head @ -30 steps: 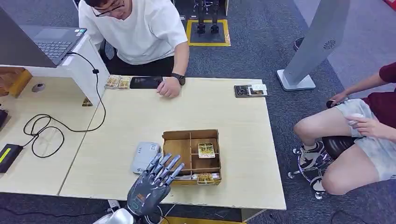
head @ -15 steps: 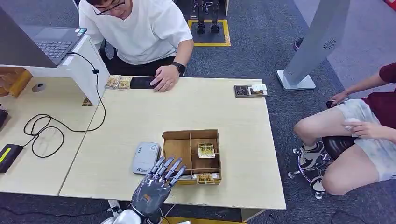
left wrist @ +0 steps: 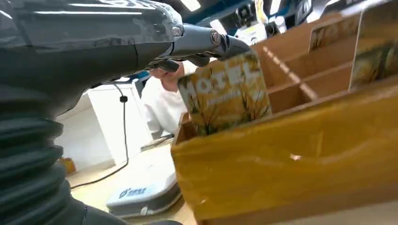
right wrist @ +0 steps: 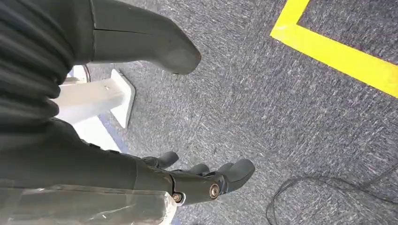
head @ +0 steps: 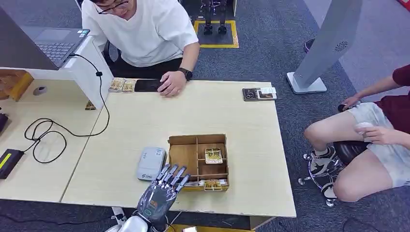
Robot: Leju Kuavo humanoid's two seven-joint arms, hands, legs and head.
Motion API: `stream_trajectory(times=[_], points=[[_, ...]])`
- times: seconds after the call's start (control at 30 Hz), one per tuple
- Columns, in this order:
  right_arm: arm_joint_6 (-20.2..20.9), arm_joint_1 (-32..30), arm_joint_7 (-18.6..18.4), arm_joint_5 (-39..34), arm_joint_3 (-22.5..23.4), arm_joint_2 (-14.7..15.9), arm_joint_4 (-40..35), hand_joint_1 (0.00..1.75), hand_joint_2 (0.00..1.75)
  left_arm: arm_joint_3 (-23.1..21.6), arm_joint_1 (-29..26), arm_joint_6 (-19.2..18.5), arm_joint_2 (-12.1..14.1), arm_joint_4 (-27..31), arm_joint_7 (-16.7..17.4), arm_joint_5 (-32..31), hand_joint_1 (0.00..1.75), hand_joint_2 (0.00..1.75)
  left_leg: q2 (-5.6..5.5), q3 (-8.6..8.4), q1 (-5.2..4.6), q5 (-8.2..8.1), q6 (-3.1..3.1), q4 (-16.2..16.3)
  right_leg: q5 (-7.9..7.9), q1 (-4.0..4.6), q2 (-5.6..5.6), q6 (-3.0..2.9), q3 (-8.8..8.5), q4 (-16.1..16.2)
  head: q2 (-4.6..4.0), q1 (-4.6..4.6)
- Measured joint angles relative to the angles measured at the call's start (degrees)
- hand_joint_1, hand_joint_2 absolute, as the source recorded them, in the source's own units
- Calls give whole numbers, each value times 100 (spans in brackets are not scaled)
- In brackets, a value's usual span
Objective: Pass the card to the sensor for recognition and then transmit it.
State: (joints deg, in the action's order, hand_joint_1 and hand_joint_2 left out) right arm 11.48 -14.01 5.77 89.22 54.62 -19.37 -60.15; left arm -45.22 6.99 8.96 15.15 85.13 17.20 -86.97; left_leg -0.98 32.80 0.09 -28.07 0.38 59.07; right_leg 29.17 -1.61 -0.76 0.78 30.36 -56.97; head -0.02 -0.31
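Reaching left robot hand (head: 158, 193) at card (left wrist: 224, 92) in box (head: 197, 141).

Grey carpet floor (head: 270, 53) with yellow tape square (head: 215, 34). Pale wood table (head: 145, 121); white stand base (head: 305, 84) far right. Laptop (head: 55, 43) far left.

Yellow card (left wrist: 224, 91) printed "MOTEL", standing upright in the near front slot of the wooden box (head: 186, 155), top edge poking above the box's front wall and touching a dark fingertip. Seen from the head as a strip of cards (head: 212, 183) along the box's front row. Another card (head: 213, 155) standing tilted in a middle slot. Grey flat sensor (head: 151, 163) resting on the table just beside the box's left wall.
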Motion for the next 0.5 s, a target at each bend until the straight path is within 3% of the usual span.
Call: stream_trajectory(times=[0.17,0.2,0.23,0.27,0.3,0.5], points=[[-2,1,-66,-42,-22,0,0,0,175,0,-24,-65,-63,0,142,28,5,175,0,0,0,0,0,0,0,0,0,0,-1,0,0,0],[-2,0,-109,-79,-37,0,0,0,175,0,-57,-26,-90,4,210,54,44,175,0,0,0,0,0,0,0,0,0,0,-1,0,0,0],[-2,-1,-147,-145,-50,0,-2,0,175,2,-90,11,-116,20,241,70,145,175,0,0,0,0,0,0,0,0,0,0,-1,0,0,0],[2,-5,-203,-234,-70,0,-9,0,175,7,-138,81,-142,46,275,94,166,175,0,0,-1,0,0,0,0,-1,0,0,0,0,0,0],[9,-18,-266,-329,-109,0,-17,0,175,22,-186,151,-190,83,312,105,175,175,-1,0,0,0,0,0,0,0,0,0,-1,1,0,0],[55,-131,-459,-612,-396,0,-129,0,175,142,-391,271,-374,308,328,192,175,175,0,1,0,-1,0,0,0,0,0,0,1,1,0,0]])
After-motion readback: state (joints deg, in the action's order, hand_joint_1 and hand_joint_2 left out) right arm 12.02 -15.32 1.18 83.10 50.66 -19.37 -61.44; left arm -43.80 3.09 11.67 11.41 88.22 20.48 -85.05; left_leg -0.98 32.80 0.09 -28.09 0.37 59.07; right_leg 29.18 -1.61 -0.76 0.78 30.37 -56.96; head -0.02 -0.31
